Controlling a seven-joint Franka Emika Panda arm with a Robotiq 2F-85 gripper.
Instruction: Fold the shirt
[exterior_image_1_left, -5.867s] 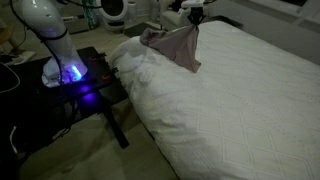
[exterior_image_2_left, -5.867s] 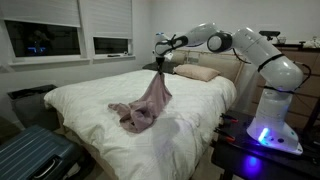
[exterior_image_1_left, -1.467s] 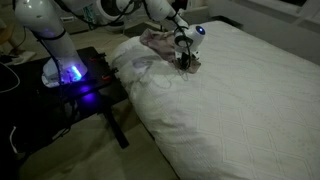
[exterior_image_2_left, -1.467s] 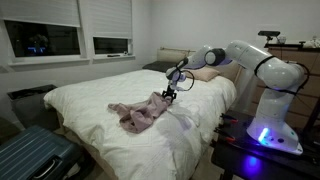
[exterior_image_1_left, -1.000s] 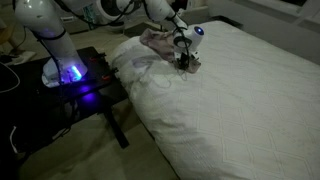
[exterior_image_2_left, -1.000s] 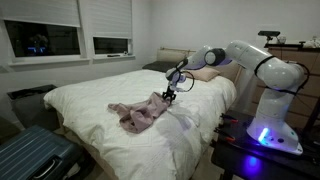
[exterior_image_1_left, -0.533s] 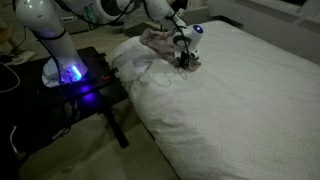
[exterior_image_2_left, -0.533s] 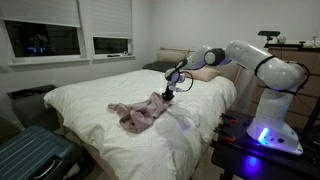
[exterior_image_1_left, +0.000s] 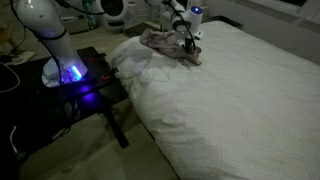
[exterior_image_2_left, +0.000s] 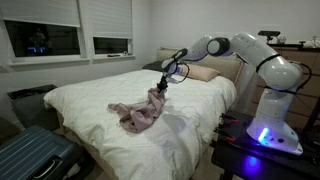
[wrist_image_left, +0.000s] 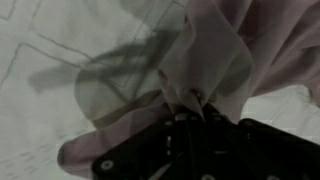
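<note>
Pinching an edge of the pink shirt (exterior_image_2_left: 138, 113), the jaws hold it over the bed (exterior_image_2_left: 90, 100).

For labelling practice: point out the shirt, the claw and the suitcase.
shirt (exterior_image_2_left: 135, 115): an exterior view, crumpled middle.
claw (exterior_image_2_left: 161, 88): an exterior view, between its fingertips.
suitcase (exterior_image_2_left: 35, 155): an exterior view, ribbed lid.

A white quilted bed (exterior_image_2_left: 90, 100) stands under two dark windows (exterior_image_2_left: 40, 40); a blue suitcase (exterior_image_2_left: 35, 155) stands beside it.
</note>
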